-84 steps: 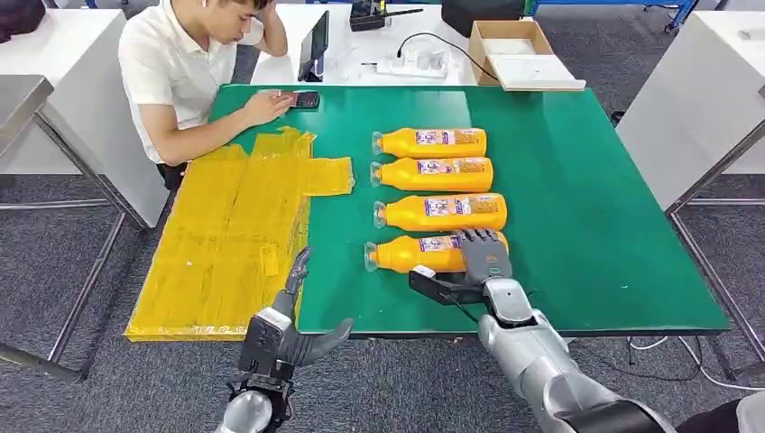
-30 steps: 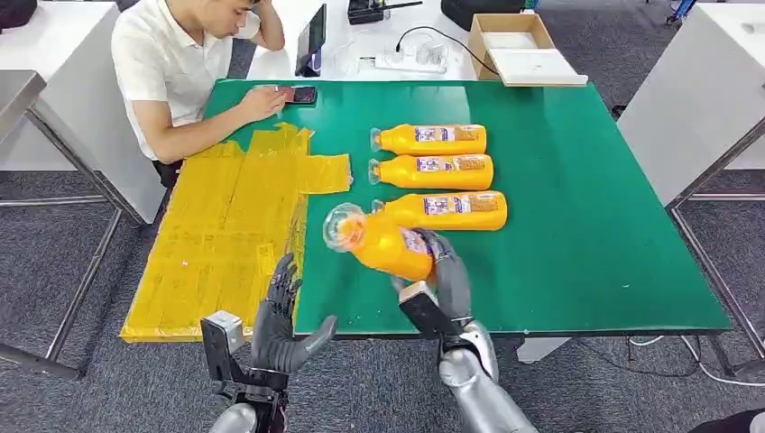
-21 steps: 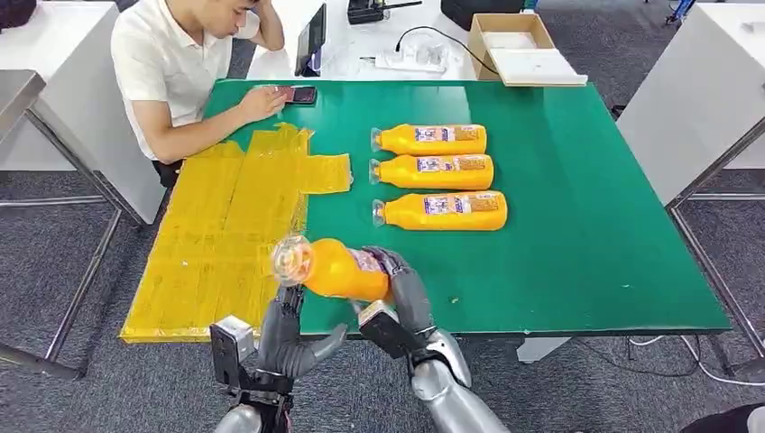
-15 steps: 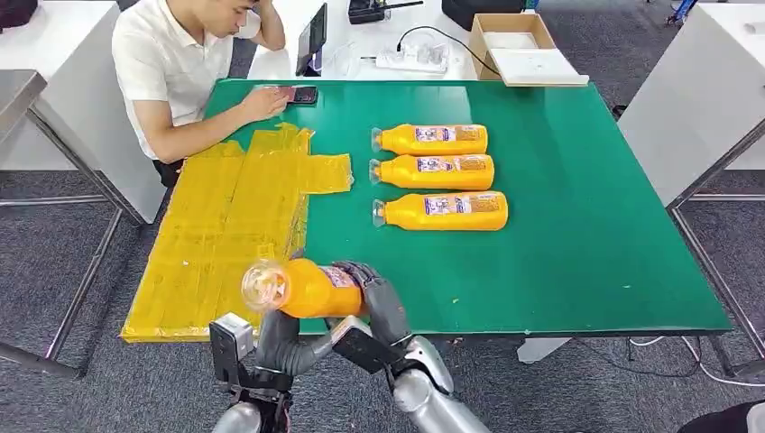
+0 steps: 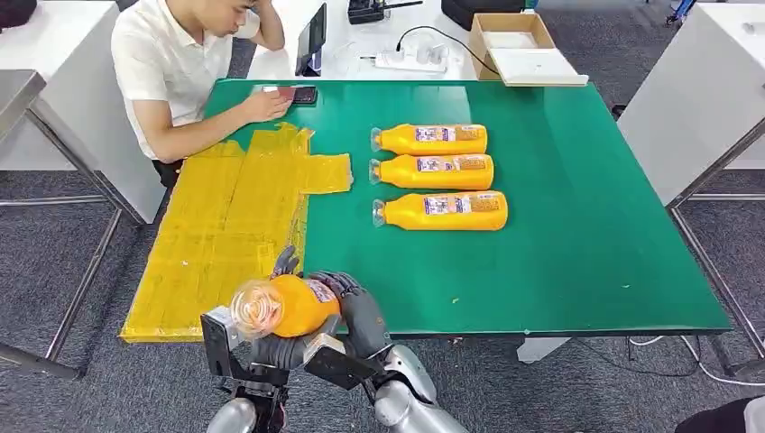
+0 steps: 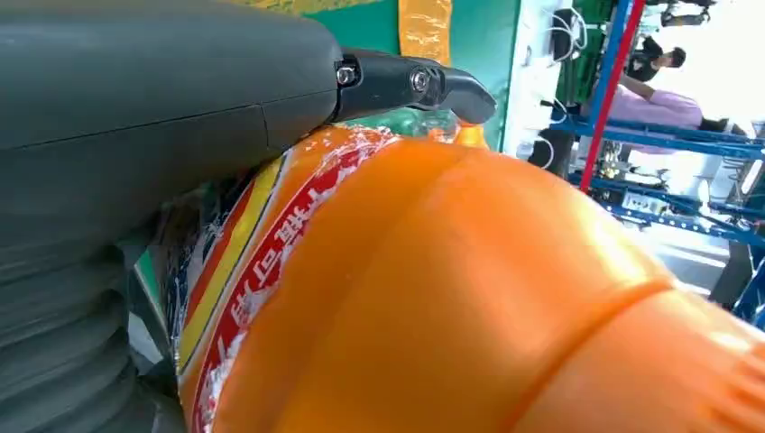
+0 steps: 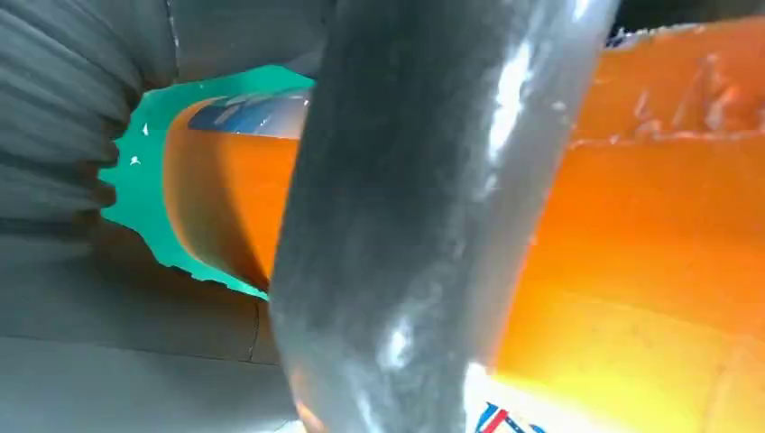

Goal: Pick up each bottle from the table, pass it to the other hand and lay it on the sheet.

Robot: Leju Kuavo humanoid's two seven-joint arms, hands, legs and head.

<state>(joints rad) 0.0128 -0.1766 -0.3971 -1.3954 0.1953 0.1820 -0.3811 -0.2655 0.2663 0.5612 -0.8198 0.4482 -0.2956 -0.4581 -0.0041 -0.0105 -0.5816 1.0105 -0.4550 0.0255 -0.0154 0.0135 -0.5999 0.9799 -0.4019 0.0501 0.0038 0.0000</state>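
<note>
Handoff is right at the near desk (image 5: 577, 271) edge: right robot hand (image 5: 347, 307) is clamped around the base end of the orange bottle (image 5: 289, 305), cap pointing toward the camera and left. Left robot hand (image 5: 281, 347) sits right beside it, fingers cupping the body, looks like touching, but can't tell if it's really gripping. Yellow sheet (image 5: 225, 234) lies just left and beyond. Three bottles (image 5: 442, 210) wait further back.
</note>
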